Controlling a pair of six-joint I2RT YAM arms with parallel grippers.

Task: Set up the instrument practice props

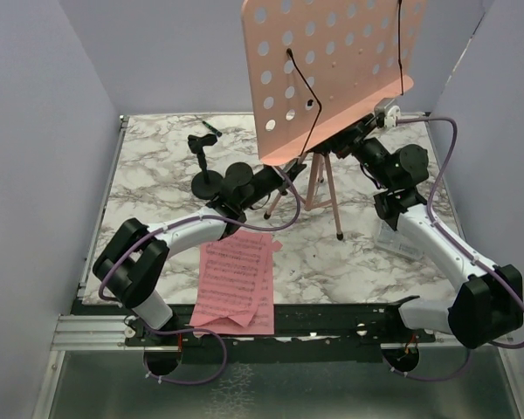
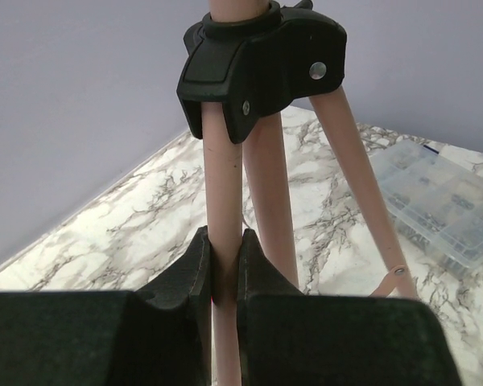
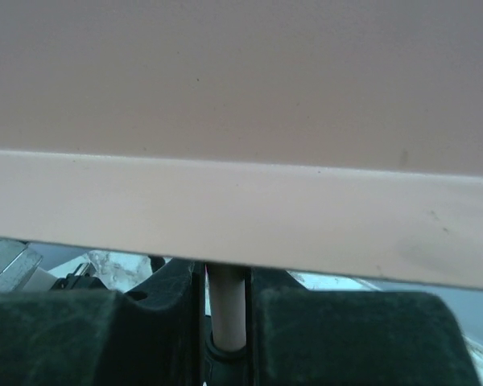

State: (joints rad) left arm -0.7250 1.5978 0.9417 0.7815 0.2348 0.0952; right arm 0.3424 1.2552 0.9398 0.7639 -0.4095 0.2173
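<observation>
The left tool (image 2: 225,269) pinches one thin leg of the music stand (image 1: 356,85) just below its black hub. The right tool (image 3: 225,280) pinches the stand's post under its desk. The stand is upright mid-worktop (image 1: 157,166), and the sheet-music pages (image 1: 236,281) lie flat near its front-left.

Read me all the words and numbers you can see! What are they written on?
Nothing here can be read as a word or number.
Pink sheet-music pages: printed lines of music, too small to read.
Salmon-pink music stand: only round holes, no writing.
Clear compartment box: no label visible.
</observation>
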